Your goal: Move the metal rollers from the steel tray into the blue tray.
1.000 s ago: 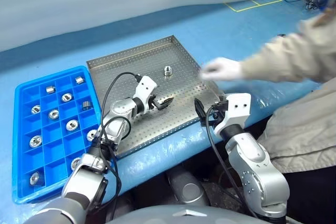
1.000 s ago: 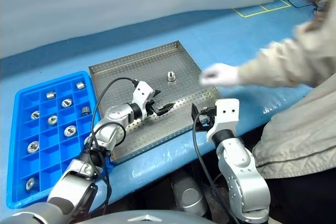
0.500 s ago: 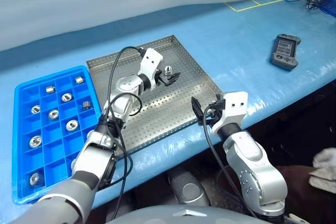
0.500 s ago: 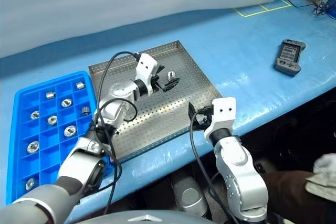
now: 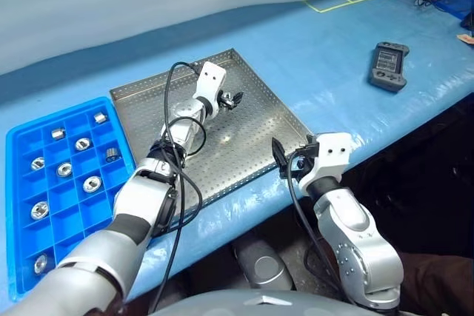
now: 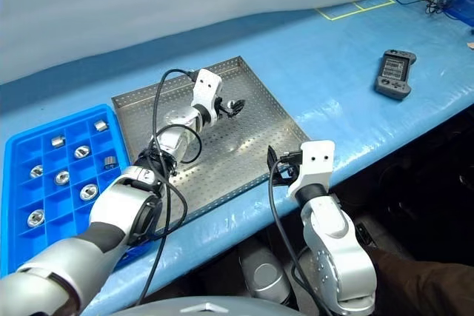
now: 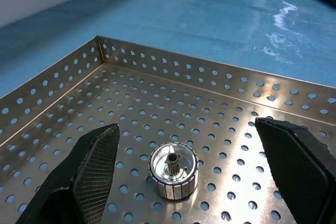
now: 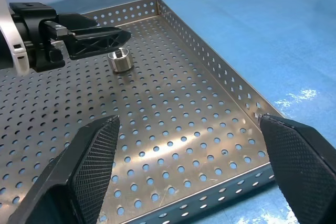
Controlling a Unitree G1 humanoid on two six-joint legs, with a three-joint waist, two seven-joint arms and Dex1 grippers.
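From the head views, a counter (image 5: 333, 42) under a smooth, glossy blue sheet carries a square steel tray (image 5: 252, 146) of grey perforated sheet metal with low upright rims, and just to its left a bright blue tray (image 5: 18, 183) of plastic, split by a grid into small square cells. Nine metal rollers show in the blue tray, one per cell, short shiny cylinders that look like rings end-on; I point at one (image 5: 83, 143). One more roller (image 6: 235, 104) stands on end on the steel tray near its far rim, between the two black fingers of the left tool (image 5: 235, 98), which reaches over the tray with its fingers spread wide and apart from the roller. The right tool (image 5: 280, 159) hangs over the near right corner of the steel tray, also spread wide and holding nothing. A dark grey handheld controller (image 5: 388, 65) with a small screen lies on the counter well to the right. In the left wrist view, the single roller (image 7: 172, 170) sits upright on the holed metal floor, its side ribbed with narrow vertical segments and a toothed hub in its central hole; the two finger pads (image 7: 97, 161), covered in a fine crosshatched texture, stand far to either side. In the right wrist view, the same roller (image 8: 119, 60) stands beside the left tool's black ribbed finger (image 8: 97, 41), and the right tool's own pads (image 8: 97, 156) are wide apart over bare perforated metal.
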